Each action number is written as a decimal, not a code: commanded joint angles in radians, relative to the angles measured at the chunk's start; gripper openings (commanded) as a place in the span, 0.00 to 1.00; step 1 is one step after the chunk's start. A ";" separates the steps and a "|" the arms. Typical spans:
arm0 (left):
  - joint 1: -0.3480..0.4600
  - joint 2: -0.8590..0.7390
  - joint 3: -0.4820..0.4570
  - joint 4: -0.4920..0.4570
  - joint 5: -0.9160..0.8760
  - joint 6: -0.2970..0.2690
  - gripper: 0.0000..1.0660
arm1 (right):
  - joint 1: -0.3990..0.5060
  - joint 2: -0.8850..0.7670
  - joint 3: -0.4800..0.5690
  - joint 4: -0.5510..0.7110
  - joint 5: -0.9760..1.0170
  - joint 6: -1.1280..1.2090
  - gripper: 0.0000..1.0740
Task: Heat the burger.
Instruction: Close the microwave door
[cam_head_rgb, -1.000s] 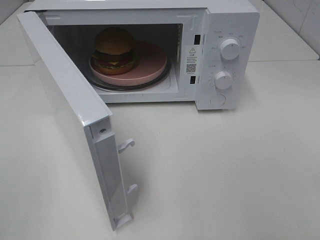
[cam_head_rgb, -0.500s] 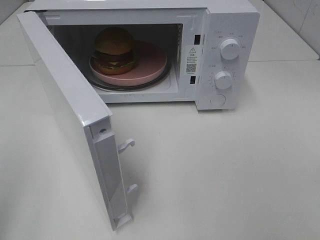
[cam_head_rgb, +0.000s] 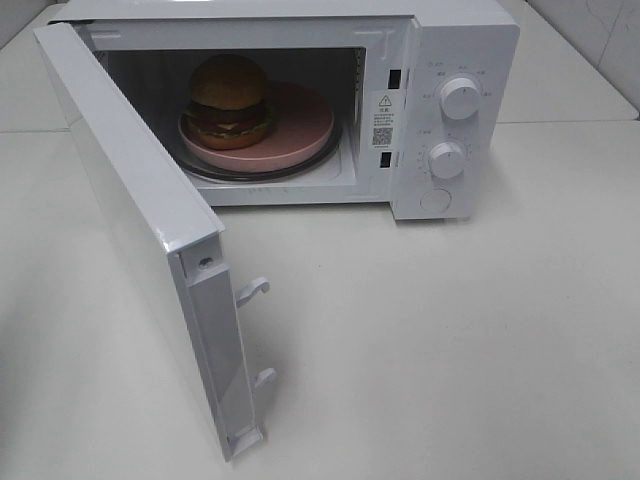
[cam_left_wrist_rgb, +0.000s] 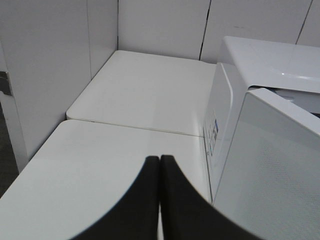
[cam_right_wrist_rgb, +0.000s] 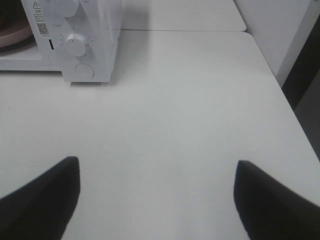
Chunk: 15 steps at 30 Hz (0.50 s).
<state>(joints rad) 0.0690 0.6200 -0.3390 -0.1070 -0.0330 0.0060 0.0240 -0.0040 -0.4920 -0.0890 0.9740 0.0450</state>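
The burger (cam_head_rgb: 229, 100), with a golden-brown bun and dark patties, sits on a pink plate (cam_head_rgb: 295, 125) inside the white microwave (cam_head_rgb: 465, 40). The microwave door (cam_head_rgb: 140, 220) stands wide open, swung out to the front left. Neither gripper shows in the exterior view. In the left wrist view my left gripper (cam_left_wrist_rgb: 159, 165) is shut and empty, above the table beside the microwave's left side (cam_left_wrist_rgb: 220, 115). In the right wrist view my right gripper (cam_right_wrist_rgb: 156, 170) is open and empty, above bare table, well in front and right of the microwave's control panel (cam_right_wrist_rgb: 82, 40).
The microwave has two knobs (cam_head_rgb: 459, 97) (cam_head_rgb: 446, 159) and a round button (cam_head_rgb: 436, 200). Two latch hooks (cam_head_rgb: 252, 290) stick out of the door's edge. A glass turntable (cam_head_rgb: 330, 152) lies under the plate. The table's right edge (cam_right_wrist_rgb: 285, 100) drops off, and walls stand behind.
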 joint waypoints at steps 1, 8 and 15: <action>-0.002 0.052 0.029 -0.006 -0.157 -0.001 0.00 | -0.003 -0.035 0.003 -0.001 -0.013 -0.015 0.71; -0.002 0.258 0.069 0.071 -0.432 -0.018 0.00 | -0.003 -0.035 0.003 -0.001 -0.013 -0.015 0.71; -0.002 0.436 0.069 0.251 -0.580 -0.183 0.00 | -0.003 -0.035 0.003 -0.001 -0.013 -0.015 0.71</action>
<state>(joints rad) 0.0690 1.0460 -0.2730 0.1170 -0.5760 -0.1460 0.0240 -0.0040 -0.4920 -0.0890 0.9740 0.0450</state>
